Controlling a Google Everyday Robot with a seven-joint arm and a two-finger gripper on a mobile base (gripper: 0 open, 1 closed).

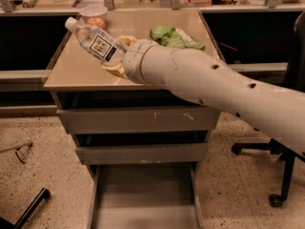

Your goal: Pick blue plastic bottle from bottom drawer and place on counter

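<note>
The blue plastic bottle (95, 42), clear with a white cap and a white label with dark print, is held tilted above the beige counter (76, 73), cap pointing to the far left. My gripper (116, 56) is shut on the bottle's base end, its yellowish fingers (116, 70) on either side of it. The big white arm reaches in from the right across the counter's front. The bottom drawer (143, 194) stands pulled out below, its grey floor bare.
A red apple (96, 23) lies by a clear bowl (93, 11) at the counter's far left. A green bag (174, 36) lies at the far middle. A cluttered ledge runs behind. An office chair base (281, 175) stands at the right.
</note>
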